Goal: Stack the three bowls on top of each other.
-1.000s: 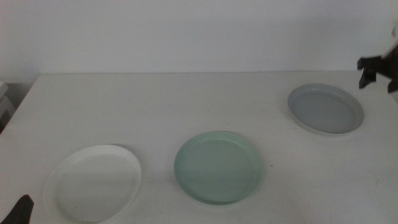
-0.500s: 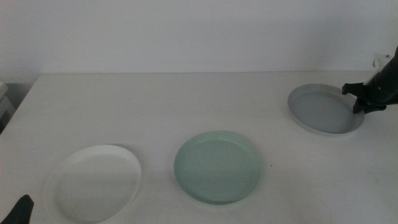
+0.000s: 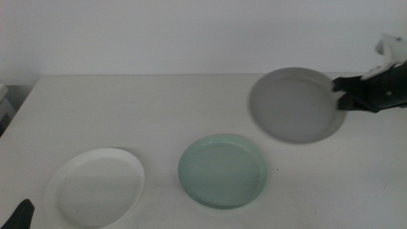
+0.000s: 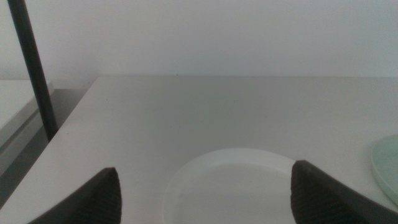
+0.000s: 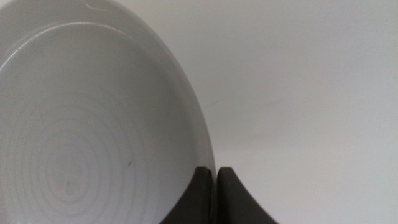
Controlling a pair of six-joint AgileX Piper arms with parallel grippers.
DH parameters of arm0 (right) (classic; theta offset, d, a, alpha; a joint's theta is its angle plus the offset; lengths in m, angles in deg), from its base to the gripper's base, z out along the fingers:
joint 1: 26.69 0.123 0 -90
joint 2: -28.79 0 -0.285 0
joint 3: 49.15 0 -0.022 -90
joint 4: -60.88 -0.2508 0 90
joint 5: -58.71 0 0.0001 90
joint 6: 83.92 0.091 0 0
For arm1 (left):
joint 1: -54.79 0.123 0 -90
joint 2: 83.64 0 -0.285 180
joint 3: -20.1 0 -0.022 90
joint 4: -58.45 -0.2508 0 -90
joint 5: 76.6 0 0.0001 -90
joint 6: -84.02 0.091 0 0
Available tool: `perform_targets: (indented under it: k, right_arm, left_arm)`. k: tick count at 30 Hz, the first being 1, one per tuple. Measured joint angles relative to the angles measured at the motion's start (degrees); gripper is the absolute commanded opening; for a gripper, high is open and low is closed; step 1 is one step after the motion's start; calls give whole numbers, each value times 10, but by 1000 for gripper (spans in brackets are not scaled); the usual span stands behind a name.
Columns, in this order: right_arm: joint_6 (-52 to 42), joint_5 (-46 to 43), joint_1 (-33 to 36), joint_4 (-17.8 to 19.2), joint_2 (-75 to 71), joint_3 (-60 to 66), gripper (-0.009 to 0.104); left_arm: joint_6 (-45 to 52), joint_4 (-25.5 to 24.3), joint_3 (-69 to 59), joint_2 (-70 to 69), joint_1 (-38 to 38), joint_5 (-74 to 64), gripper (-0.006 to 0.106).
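Nearest, the left tool (image 4: 202, 193) waits low with jaws spread, the white bowl (image 3: 95, 186) just ahead of it on the surface (image 3: 159, 108). Beside that sits the mint green bowl (image 3: 222, 170). Farther back, the right tool (image 3: 341, 93) pinches the grey-blue bowl (image 3: 294, 105) by its rim, tilted, lifted clear.

3 bowls spread across the worktop (image 3: 191, 102) in the middle view: 1 bowl (image 3: 95, 186) lies at the lower left of the frame, a 2nd bowl (image 3: 222, 170) sits just right of it at lower centre, apart from it. The 3rd bowl (image 3: 294, 105) is at the upper right, tilted and lifted off the worktop, its right rim pinched in the right claw (image 3: 344, 97), while the left claw (image 3: 19, 216) sits at the bottom-left corner, beside the 1st bowl.
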Motion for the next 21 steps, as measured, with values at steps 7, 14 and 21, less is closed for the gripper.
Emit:
perform_targets:
  k: [7,14,21]
  right_arm:
    - [0,1,141,-2,-38,35,-1]
    - [22,-33,195,3,18,35,-1]
    - [23,-60,213,5,81,35,-1]
  left_arm:
    - [0,0,0,0,0,0,95]
    - [0,0,0,0,0,0,95]
    - [0,0,0,0,0,0,95]
